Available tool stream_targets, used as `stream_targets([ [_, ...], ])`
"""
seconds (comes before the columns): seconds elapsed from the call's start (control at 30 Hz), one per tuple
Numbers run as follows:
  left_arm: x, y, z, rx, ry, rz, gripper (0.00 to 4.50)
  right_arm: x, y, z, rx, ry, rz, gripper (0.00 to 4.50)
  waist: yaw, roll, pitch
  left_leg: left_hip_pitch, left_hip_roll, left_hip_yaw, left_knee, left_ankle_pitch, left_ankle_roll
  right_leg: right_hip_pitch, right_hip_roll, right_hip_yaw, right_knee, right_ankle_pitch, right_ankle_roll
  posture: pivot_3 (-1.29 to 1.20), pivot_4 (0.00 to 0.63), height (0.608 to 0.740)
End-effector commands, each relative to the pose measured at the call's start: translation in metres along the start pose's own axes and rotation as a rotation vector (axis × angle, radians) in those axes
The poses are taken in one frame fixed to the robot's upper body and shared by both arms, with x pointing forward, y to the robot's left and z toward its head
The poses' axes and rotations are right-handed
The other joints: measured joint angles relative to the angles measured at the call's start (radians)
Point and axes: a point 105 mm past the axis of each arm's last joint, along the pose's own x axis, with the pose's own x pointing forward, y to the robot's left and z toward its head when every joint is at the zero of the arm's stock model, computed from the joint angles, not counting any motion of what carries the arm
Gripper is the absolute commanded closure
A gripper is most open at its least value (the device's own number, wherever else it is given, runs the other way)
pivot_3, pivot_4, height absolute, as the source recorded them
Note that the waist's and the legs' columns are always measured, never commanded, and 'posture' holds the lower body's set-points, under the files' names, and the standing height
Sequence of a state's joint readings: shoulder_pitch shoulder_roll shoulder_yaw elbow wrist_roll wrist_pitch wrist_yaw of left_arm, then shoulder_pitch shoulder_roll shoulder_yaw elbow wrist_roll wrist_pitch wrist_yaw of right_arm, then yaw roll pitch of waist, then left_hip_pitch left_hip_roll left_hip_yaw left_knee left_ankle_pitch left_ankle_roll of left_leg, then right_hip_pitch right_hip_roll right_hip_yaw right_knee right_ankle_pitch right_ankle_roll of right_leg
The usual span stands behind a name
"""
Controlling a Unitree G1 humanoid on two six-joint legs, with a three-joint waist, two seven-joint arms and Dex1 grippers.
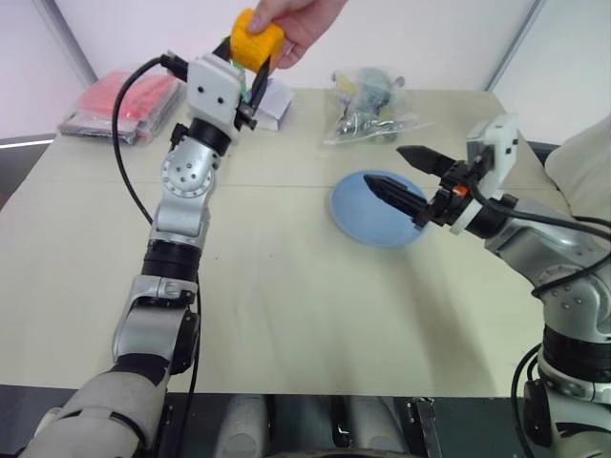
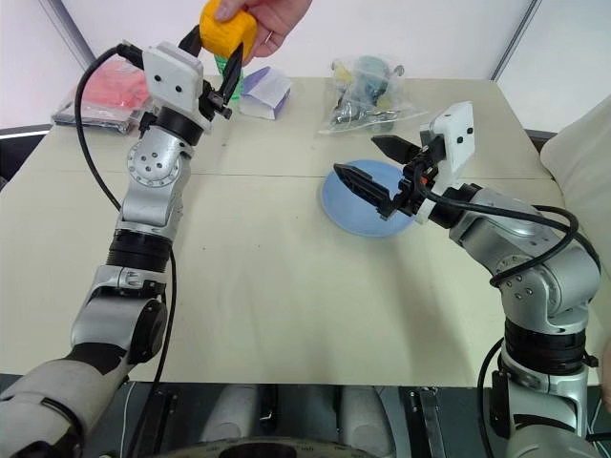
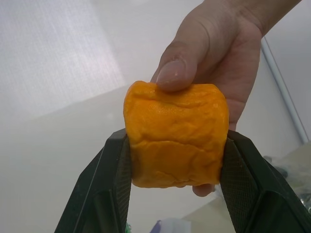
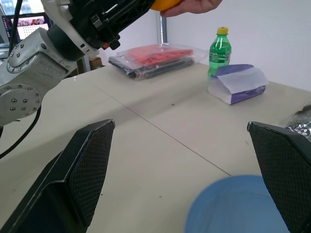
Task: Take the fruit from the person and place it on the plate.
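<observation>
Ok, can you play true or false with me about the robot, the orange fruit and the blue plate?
1. The left end effector is closed on the fruit. True.
2. The person's hand has let go of the fruit. False: thumb and fingers hold it.
3. The fruit lies on the plate. False: it is up in the air.
4. The right end effector is open with nothing in it. True.
5. A green bottle stands on the table. True.
</observation>
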State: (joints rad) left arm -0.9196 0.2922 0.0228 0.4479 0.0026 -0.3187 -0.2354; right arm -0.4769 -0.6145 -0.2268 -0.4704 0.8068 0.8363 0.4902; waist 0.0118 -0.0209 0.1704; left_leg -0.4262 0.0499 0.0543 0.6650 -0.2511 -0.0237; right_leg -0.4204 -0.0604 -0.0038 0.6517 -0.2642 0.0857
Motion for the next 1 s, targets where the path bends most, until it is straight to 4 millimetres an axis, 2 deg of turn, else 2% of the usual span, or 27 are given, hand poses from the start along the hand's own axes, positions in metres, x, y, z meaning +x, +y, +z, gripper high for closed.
stream_targets([
  [0.03, 0.007, 0.010, 0.006, -0.111, 0.005, 0.043, 2.55, -0.005, 0.002, 0.013, -0.062, -0.038, -0.008, 0.00, 0.000, 0.000, 0.000, 0.000, 0.000, 0.000, 0.000, 0.000, 0.000, 0.000, 0.000, 0.000, 0.000, 0.000, 0.000, 0.00, 0.150, 0.731],
  [0.2, 0.006, -0.022, -0.009, -0.301, 0.112, -0.139, 2.55, -0.016, 0.000, 0.007, -0.086, 0.014, -0.019, 0.00, 0.001, 0.000, 0.000, -0.001, 0.000, 0.000, 0.000, 0.000, 0.000, 0.000, 0.000, 0.000, 0.000, 0.000, 0.000, 0.00, 0.150, 0.731],
  [0.33, 0.008, -0.053, -0.015, -0.458, 0.183, -0.313, 2.55, -0.034, -0.003, 0.000, -0.123, 0.089, -0.047, 0.00, 0.001, 0.000, 0.000, -0.001, 0.000, 0.000, 0.000, 0.000, 0.000, 0.000, 0.000, 0.000, -0.001, 0.000, 0.000, 0.00, 0.150, 0.731],
  [0.4, 0.012, -0.063, -0.017, -0.484, 0.199, -0.363, 2.55, -0.043, -0.006, -0.003, -0.137, 0.120, -0.072, 0.00, 0.001, 0.000, 0.000, -0.001, 0.000, 0.000, 0.000, 0.000, 0.000, 0.000, 0.000, 0.000, -0.001, 0.000, 0.000, 0.00, 0.150, 0.731],
  [0.53, 0.026, -0.100, -0.026, -0.712, 0.302, -0.480, 2.55, -0.063, -0.010, -0.005, -0.165, 0.171, -0.135, 0.00, 0.002, -0.001, 0.000, -0.001, -0.001, -0.001, 0.000, 0.000, 0.000, 0.000, 0.000, 0.000, -0.001, 0.000, 0.000, 0.00, 0.150, 0.731],
  [0.63, 0.030, -0.122, -0.031, -0.757, 0.361, -0.540, 2.55, -0.069, -0.010, -0.004, -0.182, 0.176, -0.169, 0.00, -0.002, -0.001, 0.001, -0.001, -0.001, -0.001, 0.000, 0.000, 0.000, 0.000, 0.000, -0.001, -0.002, 0.000, 0.000, 0.00, 0.150, 0.731],
  [0.67, 0.029, -0.136, -0.035, -0.784, 0.408, -0.572, 2.55, -0.072, -0.010, -0.004, -0.186, 0.177, -0.186, 0.00, -0.005, -0.001, 0.001, -0.001, -0.001, -0.001, 0.000, 0.000, 0.001, 0.000, 0.001, 0.000, -0.002, 0.000, 0.000, 0.00, 0.150, 0.731],
  [0.77, 0.023, -0.161, -0.043, -0.803, 0.484, -0.632, 2.55, -0.077, -0.008, -0.005, -0.185, 0.172, -0.218, 0.00, -0.003, -0.001, 0.001, -0.001, -0.001, -0.002, -0.001, -0.001, 0.001, 0.000, 0.002, 0.000, -0.002, 0.000, 0.000, 0.00, 0.150, 0.731],
  [1.0, 0.002, -0.204, -0.058, -0.710, 0.606, -0.723, 2.55, -0.083, -0.004, -0.007, -0.184, 0.161, -0.273, 0.00, 0.001, -0.001, 0.001, -0.001, -0.001, -0.002, -0.001, -0.001, 0.001, -0.001, 0.002, 0.000, -0.002, 0.000, 0.000, 0.00, 0.150, 0.731],
])
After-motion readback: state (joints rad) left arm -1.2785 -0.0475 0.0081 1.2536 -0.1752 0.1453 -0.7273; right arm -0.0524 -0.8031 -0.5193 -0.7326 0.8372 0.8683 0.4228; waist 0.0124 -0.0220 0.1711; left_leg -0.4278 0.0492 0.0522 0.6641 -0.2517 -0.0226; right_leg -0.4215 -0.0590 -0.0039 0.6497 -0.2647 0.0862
